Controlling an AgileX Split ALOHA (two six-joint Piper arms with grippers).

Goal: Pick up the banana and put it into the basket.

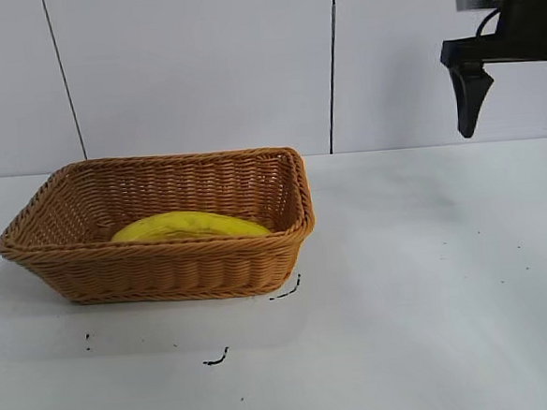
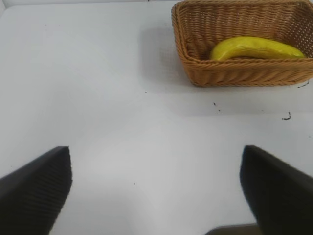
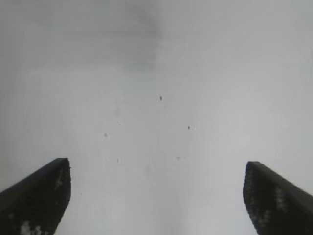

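My right gripper (image 1: 513,104) hangs high above the white table (image 1: 429,279), up at the right edge of the exterior view, fingers pointing straight down and spread wide with nothing between them. Under it my wrist camera finds only bare tabletop with a few dark specks, framed by my two black fingertips (image 3: 36,196). The banana (image 1: 189,226) is well apart from this gripper — off to its left in the exterior view and much lower, lying inside the basket (image 1: 165,269).

My left gripper (image 2: 156,191) does not show in the exterior view; from its own wrist camera I see its two dark fingers standing far apart over the empty table, tilted somewhat downward and holding nothing. Past them, farther across the table, sits the basket (image 2: 234,76) with the banana (image 2: 257,48) in it.

The banana rests on the basket floor, lengthwise, its curved yellow back rising just above the near rim in the exterior view. Its ends are hidden by the wicker there; the wrist view shows one rounded end near a short wall.

I count one banana, one basket, two grippers — both open-handed. A few small black marks (image 1: 217,359) lie on the table just in front of the basket. Behind everything stands a pale panelled wall (image 1: 198,69) with two dark seams.
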